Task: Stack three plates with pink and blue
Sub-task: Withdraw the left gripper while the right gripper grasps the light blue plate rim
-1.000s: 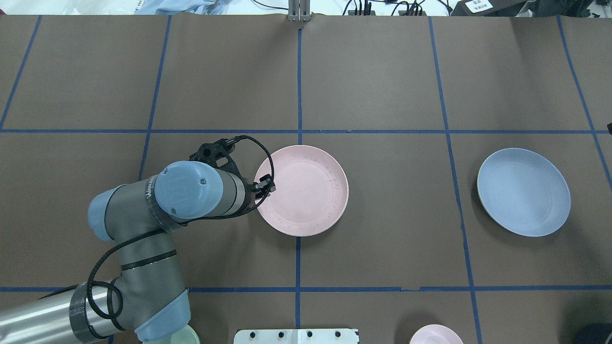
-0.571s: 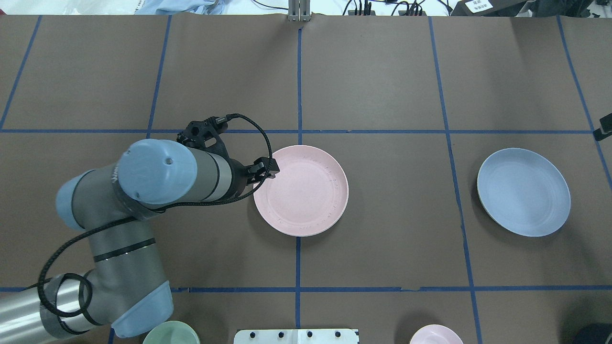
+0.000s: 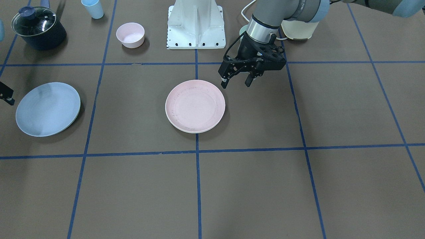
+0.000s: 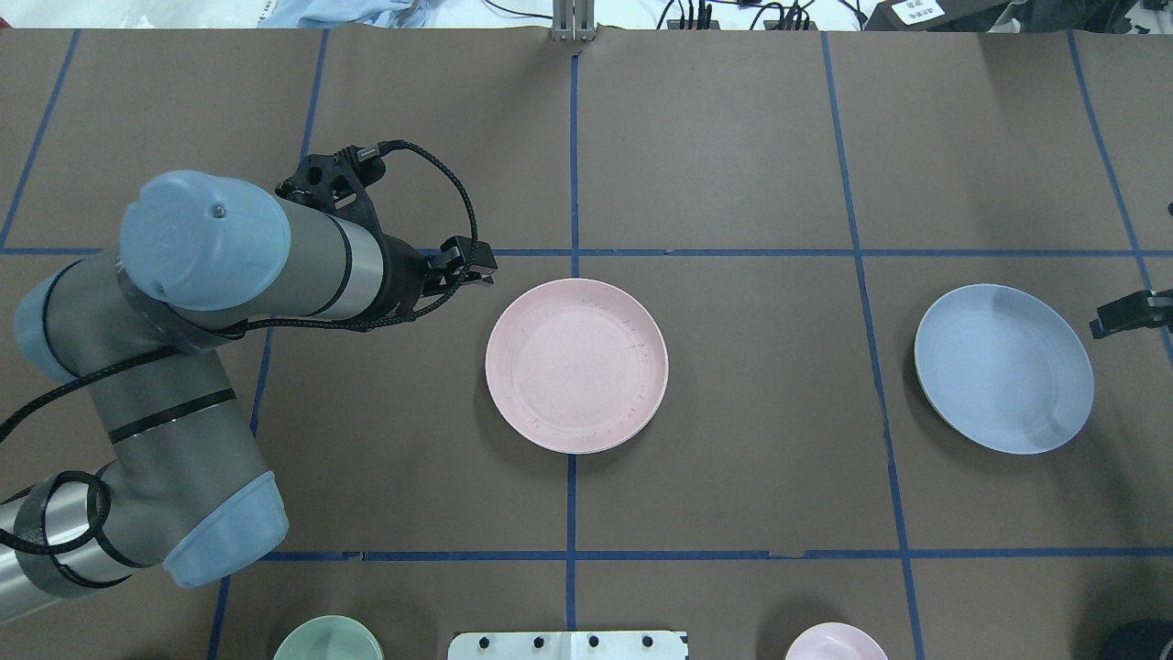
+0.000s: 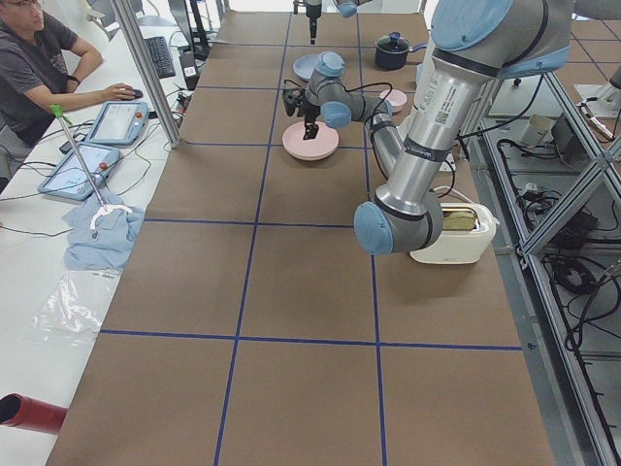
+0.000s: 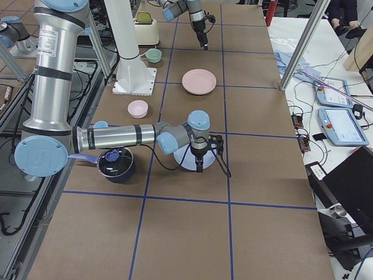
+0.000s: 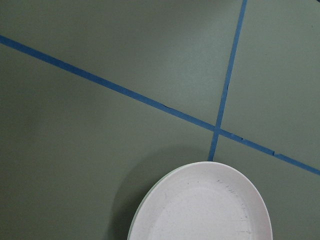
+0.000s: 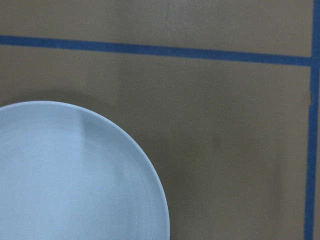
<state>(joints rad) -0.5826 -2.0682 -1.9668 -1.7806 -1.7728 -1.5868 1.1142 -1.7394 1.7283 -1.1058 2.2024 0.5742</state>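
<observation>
The pale pink plate (image 4: 575, 365) lies flat at the table's middle and also shows in the front view (image 3: 195, 105) and the left wrist view (image 7: 205, 210). My left gripper (image 3: 235, 83) is open and empty, raised well above the plate's rim on my left; the overhead view shows it too (image 4: 472, 266). The light blue plate (image 4: 1003, 367) lies at the right and fills the lower left of the right wrist view (image 8: 70, 175). My right gripper (image 4: 1123, 314) pokes in at the blue plate's right rim; I cannot tell if it is open. No cream plate shows plainly.
A small pink bowl (image 3: 130, 34) and a mint-green bowl (image 4: 328, 640) stand beside the robot's base (image 3: 196, 23). A dark lidded pot (image 3: 38, 26), a blue cup (image 3: 93, 8) and a cream toaster (image 3: 297, 31) stand along the robot's side of the table.
My left gripper has pulled off the pink plate's rim, moving left and toward the far side. The pink plate stays put. My right gripper has come into view beside the blue plate.
</observation>
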